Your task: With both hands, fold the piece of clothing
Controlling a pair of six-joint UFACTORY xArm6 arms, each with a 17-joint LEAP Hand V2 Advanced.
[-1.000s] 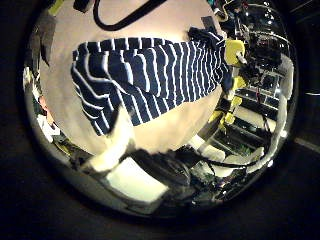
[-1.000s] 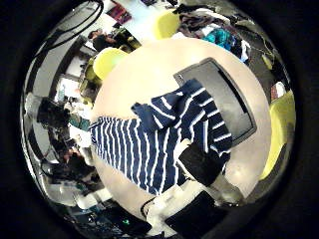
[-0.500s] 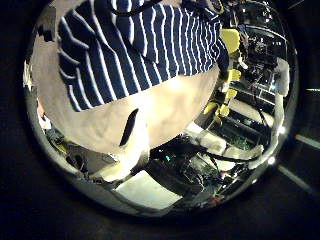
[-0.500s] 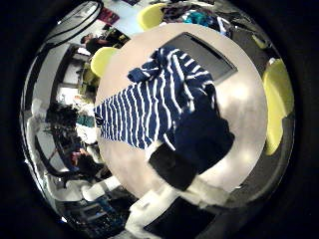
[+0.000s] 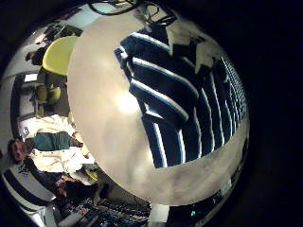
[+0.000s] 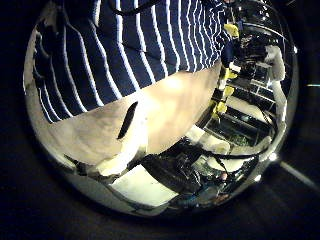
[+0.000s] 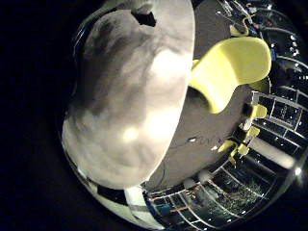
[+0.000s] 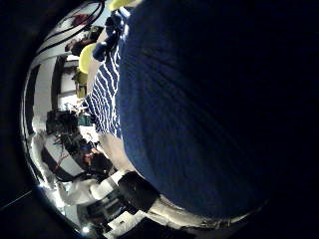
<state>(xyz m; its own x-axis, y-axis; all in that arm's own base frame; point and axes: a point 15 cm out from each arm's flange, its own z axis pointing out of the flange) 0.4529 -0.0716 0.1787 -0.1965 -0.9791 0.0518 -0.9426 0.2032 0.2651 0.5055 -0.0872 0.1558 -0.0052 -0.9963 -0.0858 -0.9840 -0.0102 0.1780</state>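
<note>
A striped top (image 5: pixel 180 95) with a plain dark part lies spread on a round table (image 5: pixel 95 113) in the left little finger side palm view. In the left thumb side palm view the striped cloth (image 6: pixel 130 50) fills much of the picture, close to that palm. One finger of my left hand (image 6: pixel 122 150) reaches out straight over the bare table beside the cloth's edge. In the right thumb side palm view the plain dark cloth (image 8: pixel 199 110) fills over half the picture, very close to my right hand (image 8: pixel 140 191). Its stripes (image 8: pixel 105 85) show at one side.
The right little finger side palm view shows bare tabletop (image 7: pixel 135 96), its rim and a chair (image 7: pixel 226 67) beside it on the floor. Another chair (image 5: pixel 59 52) stands by the table in the left little finger side palm view. Room furniture lies beyond.
Both palm cameras have come much closer to the top. The stripes now fill more of the left thumb side view. The dark cloth now covers over half of the right thumb side view.
</note>
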